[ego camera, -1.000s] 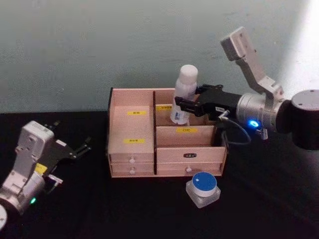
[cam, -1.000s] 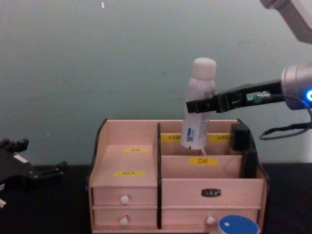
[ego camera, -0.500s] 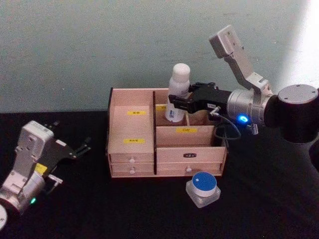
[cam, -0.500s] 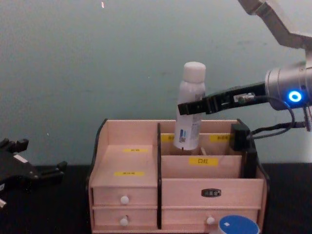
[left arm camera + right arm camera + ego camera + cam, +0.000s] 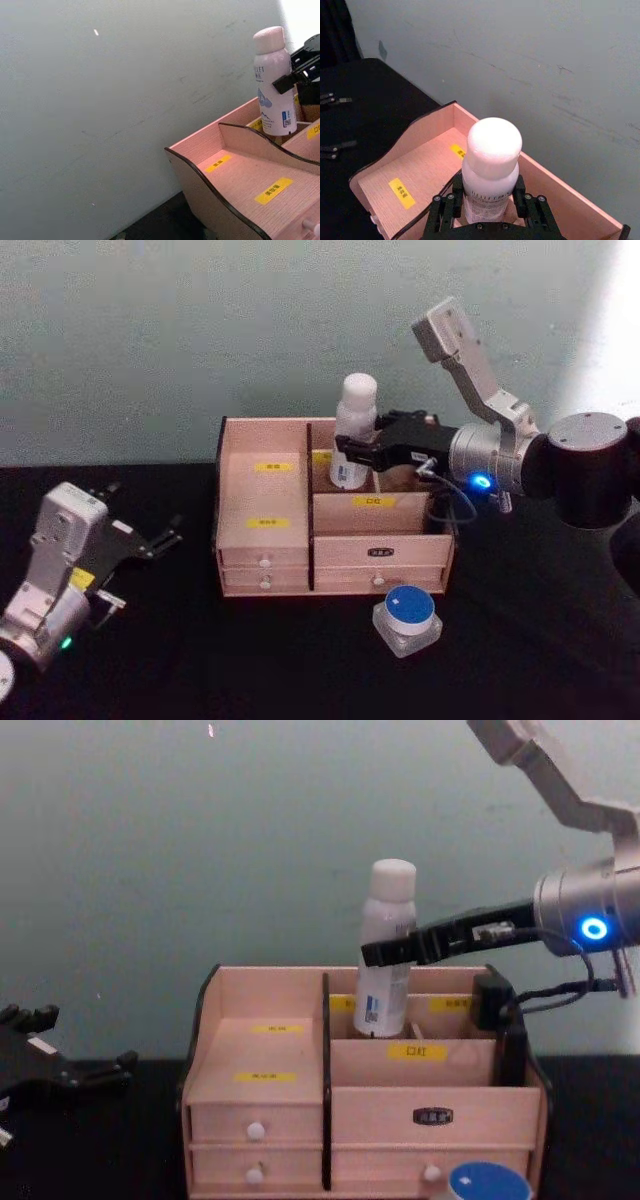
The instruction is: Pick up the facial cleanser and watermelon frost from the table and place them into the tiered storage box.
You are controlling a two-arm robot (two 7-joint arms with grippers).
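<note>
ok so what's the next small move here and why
Probably lower the right gripper a little before letting go. It is shut on the facial cleanser, which is upright with its base just inside a rear compartment of the tiered storage box. The left gripper sits parked at the left.

Head camera looks down on the tiered storage box (image 5: 250, 495); chest camera faces its front from low and near. Left wrist camera views it from the left, right wrist camera from close above the facial cleanser bottle (image 5: 491, 150).
</note>
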